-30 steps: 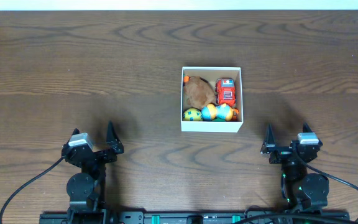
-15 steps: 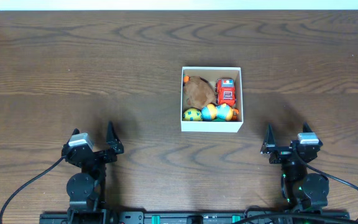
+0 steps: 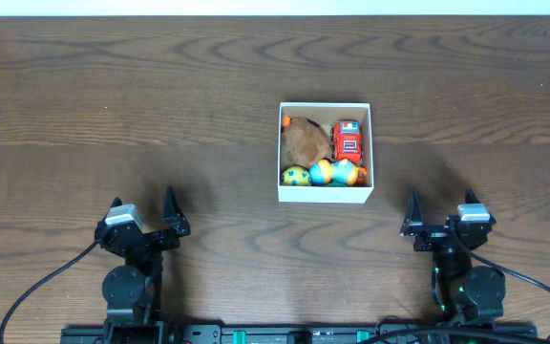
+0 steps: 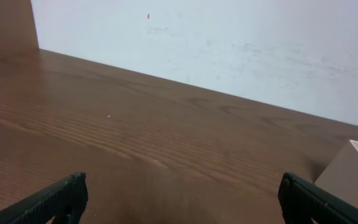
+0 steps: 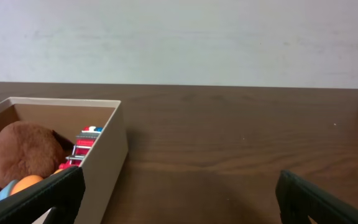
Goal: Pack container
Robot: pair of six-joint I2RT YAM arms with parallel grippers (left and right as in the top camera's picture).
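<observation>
The container (image 3: 325, 194), a small square white-walled box, stands at mid-table. In it lie a brown plush toy (image 3: 306, 141), a red toy car (image 3: 348, 139) and colourful egg-like toys (image 3: 296, 176). It also shows in the right wrist view (image 5: 107, 155) at the left, with the plush (image 5: 23, 152) and car (image 5: 84, 142) inside, and its corner shows in the left wrist view (image 4: 353, 171). My left gripper (image 3: 144, 216) is open and empty near the front left edge (image 4: 180, 198). My right gripper (image 3: 440, 215) is open and empty near the front right edge (image 5: 179, 198).
The dark wooden table (image 3: 141, 105) spreads around the box. A pale wall (image 5: 179, 37) rises behind the far edge. Black cables (image 3: 36, 287) run from the arm bases at the front.
</observation>
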